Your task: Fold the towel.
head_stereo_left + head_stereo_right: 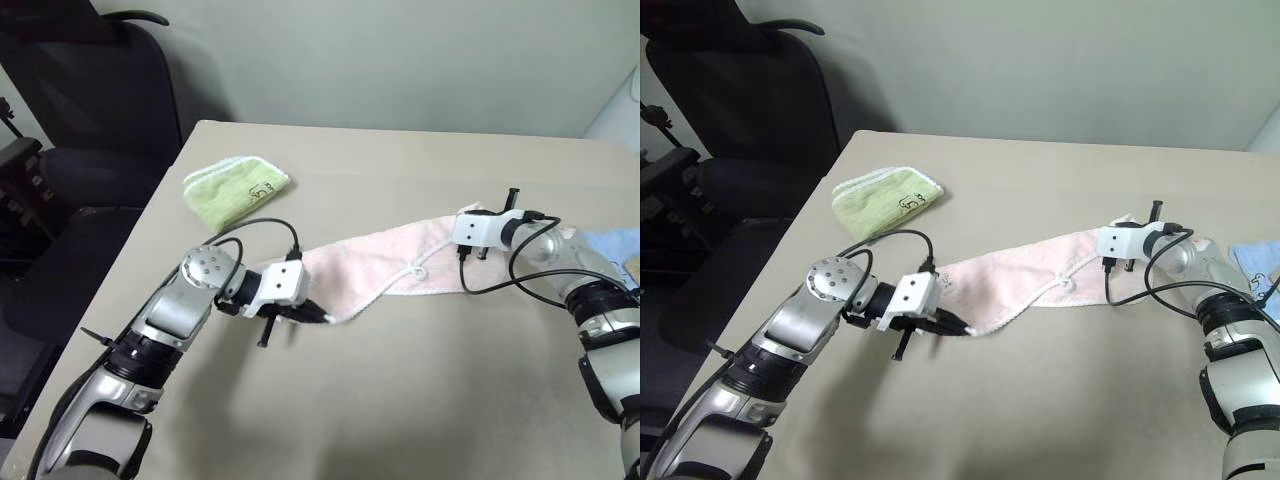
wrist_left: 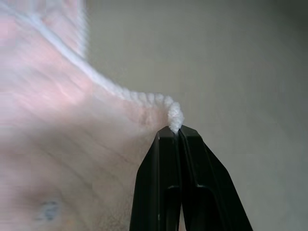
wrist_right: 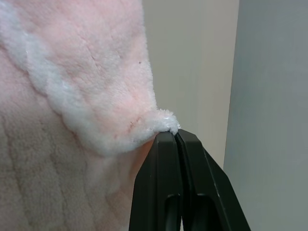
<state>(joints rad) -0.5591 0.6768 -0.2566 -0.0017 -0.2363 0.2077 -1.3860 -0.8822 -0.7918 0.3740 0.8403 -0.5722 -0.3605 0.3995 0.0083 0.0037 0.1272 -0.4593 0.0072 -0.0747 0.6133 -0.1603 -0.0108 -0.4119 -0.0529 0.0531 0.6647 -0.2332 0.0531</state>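
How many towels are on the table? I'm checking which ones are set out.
3: the pale pink terry towel stretched across the middle, the folded light green towel toward the table's far left, and a light blue towel at the right edge, partly hidden.

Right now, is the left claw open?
No, the left claw is shut, its two black fingers pressed together on the white edging of the pink towel.

Fluffy terry-cloth towel [image 1: 370, 262] on matt, smooth table [image 1: 400, 400].

Likely an office — black swivel chair [image 1: 90, 110], beige table [image 1: 400, 400].
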